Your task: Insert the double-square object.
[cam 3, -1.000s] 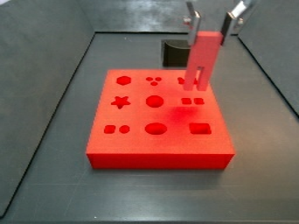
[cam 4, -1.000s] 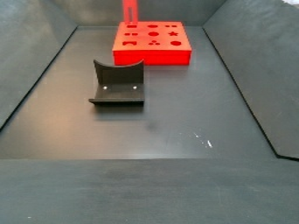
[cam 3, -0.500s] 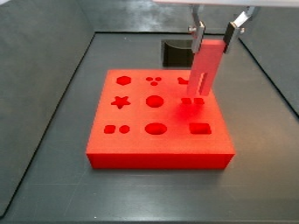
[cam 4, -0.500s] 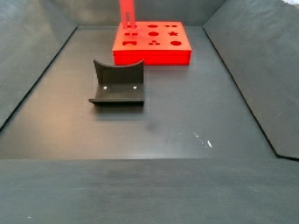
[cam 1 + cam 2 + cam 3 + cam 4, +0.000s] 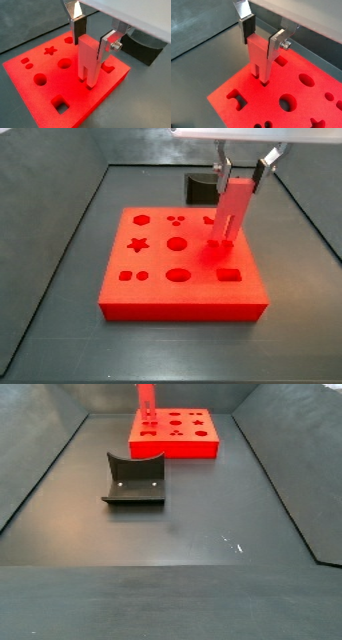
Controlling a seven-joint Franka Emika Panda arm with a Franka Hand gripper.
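Above the flat red plastic board on the dark desk: claw pinching tall pale-red double-square object, upright. Since 1.0 s ago, shifted forward and lowered; 2 prongs now just over the twin square holes, insertion apparently imminent.

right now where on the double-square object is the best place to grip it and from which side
Grip the solid upper body of the double-square object from above, across its side edges, as the gripper does now over the red board. It stands upright, and that leaves the two prongs free below.
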